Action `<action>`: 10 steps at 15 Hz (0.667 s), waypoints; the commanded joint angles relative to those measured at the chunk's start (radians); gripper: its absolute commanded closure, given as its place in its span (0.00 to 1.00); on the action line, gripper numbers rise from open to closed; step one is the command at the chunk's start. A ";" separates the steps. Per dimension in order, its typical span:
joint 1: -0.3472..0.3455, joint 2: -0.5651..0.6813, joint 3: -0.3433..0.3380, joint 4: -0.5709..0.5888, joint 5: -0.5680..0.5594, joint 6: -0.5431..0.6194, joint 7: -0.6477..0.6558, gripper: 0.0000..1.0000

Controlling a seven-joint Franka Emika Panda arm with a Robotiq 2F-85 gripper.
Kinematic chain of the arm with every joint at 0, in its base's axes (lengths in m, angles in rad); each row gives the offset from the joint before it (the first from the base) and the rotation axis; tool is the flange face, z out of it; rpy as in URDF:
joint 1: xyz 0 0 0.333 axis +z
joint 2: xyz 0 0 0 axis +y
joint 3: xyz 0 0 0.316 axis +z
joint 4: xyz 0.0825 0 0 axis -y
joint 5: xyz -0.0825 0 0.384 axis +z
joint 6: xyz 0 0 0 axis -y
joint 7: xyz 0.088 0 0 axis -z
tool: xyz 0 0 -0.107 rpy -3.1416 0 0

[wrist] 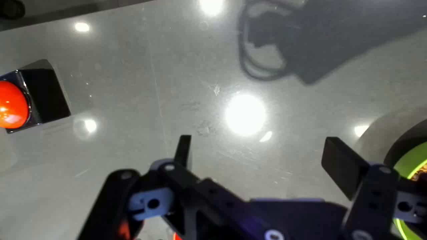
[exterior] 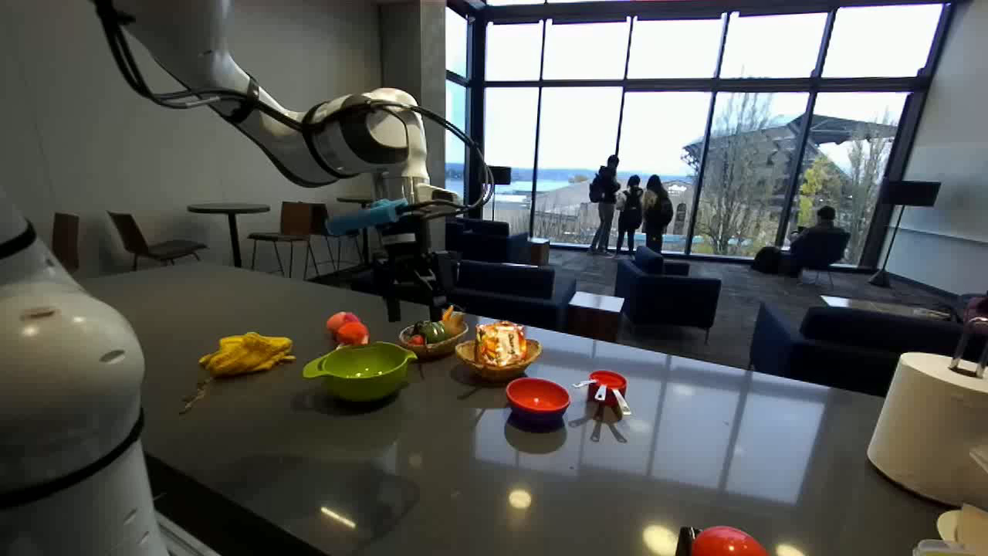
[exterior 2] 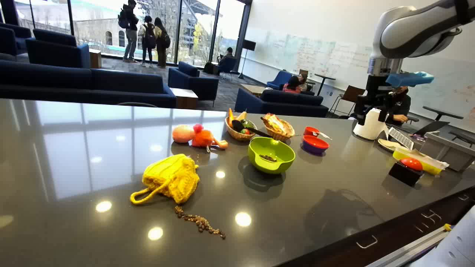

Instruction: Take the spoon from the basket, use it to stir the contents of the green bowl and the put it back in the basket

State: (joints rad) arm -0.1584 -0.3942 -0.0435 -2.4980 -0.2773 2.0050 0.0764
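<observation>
A: How does the gripper (wrist: 260,153) stand?

B: It hangs in mid-air over a glossy gray table (exterior: 695,479), at the end of a white robot arm (exterior: 282,147). Its 2 black fingers (wrist: 343,166) are spread wide apart. They have hold of nothing; bare tabletop shows between them in the wrist view.

A: Where is the spoon (exterior 2: 258,131)?

B: It is black, and an exterior view shows its rounded end in a tan woven basket (exterior 2: 237,136), beside small orange, green and red vegetables (exterior 2: 245,131). The handle slants out past the rim toward the green bowl (exterior 2: 272,167). I can't tell whether the handle touches that bowl.

A: And what does the bowl contain?

B: A small heap of brown bits (exterior 2: 268,158) lies at the bottom. The bowl stands upright; in the wrist view only part of it shows, at the right edge.

A: What lies around them?

B: Next to the basket, a 2nd basket (exterior: 498,373) holds a shiny orange packet (exterior: 502,344). Near it are a red bowl (exterior: 538,395) and red measuring cups (exterior: 614,378) with pale handles. Elsewhere on the table are a yellow knitted piece (exterior 2: 169,180), a trail of brown beans (exterior 2: 202,223) near it, and a black box (wrist: 46,93) with a red dome (wrist: 11,105).

A: What shows farther back?

B: 3 people (exterior: 633,208) stand by tall windows (exterior: 583,127), beyond dark blue seats (exterior: 675,295).
</observation>
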 commanded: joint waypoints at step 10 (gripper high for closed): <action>0.019 0.010 -0.005 -0.004 0.018 0.008 0.011 0.00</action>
State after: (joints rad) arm -0.1562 -0.3939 -0.0436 -2.4989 -0.2750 2.0052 0.0769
